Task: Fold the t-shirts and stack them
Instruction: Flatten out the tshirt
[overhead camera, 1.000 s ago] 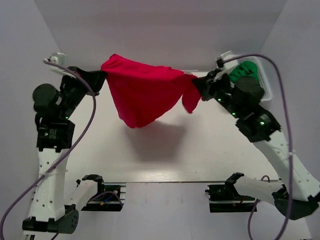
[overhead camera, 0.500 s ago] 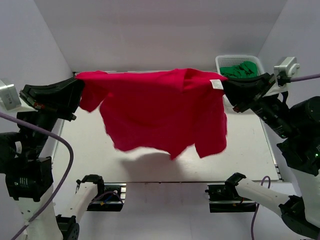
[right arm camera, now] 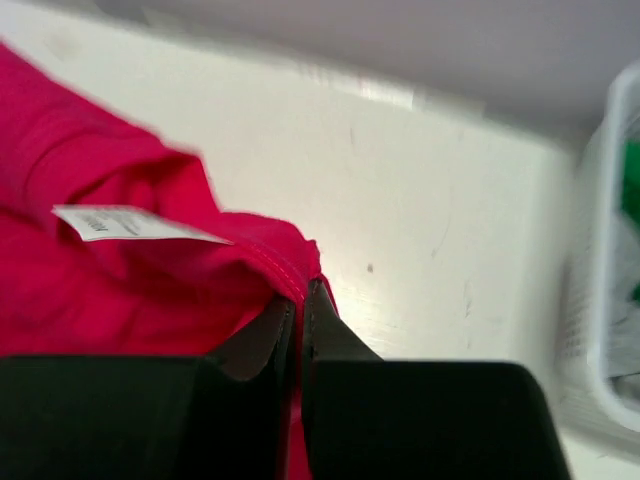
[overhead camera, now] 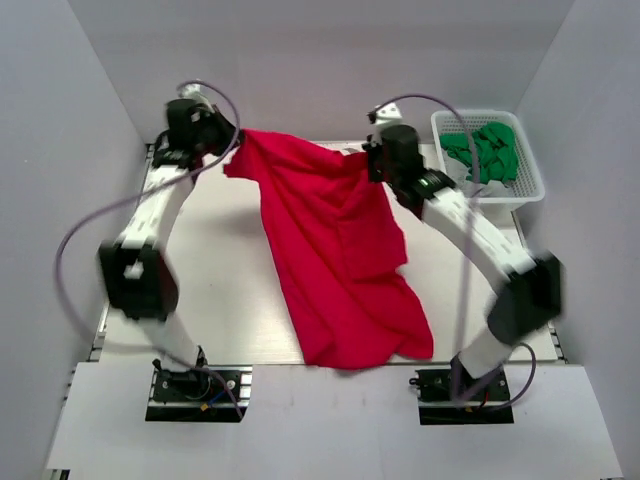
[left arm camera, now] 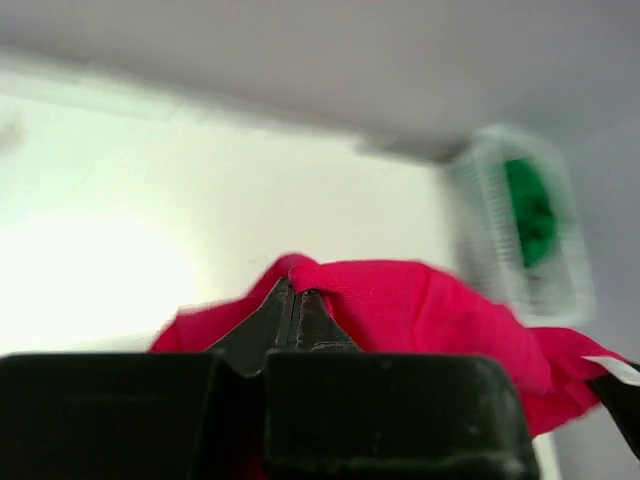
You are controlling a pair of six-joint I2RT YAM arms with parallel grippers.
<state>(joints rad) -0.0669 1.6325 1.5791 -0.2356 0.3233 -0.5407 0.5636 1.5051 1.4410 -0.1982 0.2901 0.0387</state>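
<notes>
White table (overhead camera: 228,275), red t-shirt (overhead camera: 340,265) now trailing down, left fingers (left arm camera: 262,328) and right fingers (right arm camera: 262,338) pinched on it

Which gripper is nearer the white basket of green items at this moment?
Right. The right gripper, shut on the red t-shirt, sits close beside the white basket at the table's far edge; the left gripper grips the shirt's other end, across the table from it.

The basket (left arm camera: 515,235) is blurred in the left wrist view and cut off by the edge in the right one. The print on the neck label (right arm camera: 130,224) cannot be read. The t-shirt (right arm camera: 90,300) is partly hidden by the right gripper (right arm camera: 300,295).
</notes>
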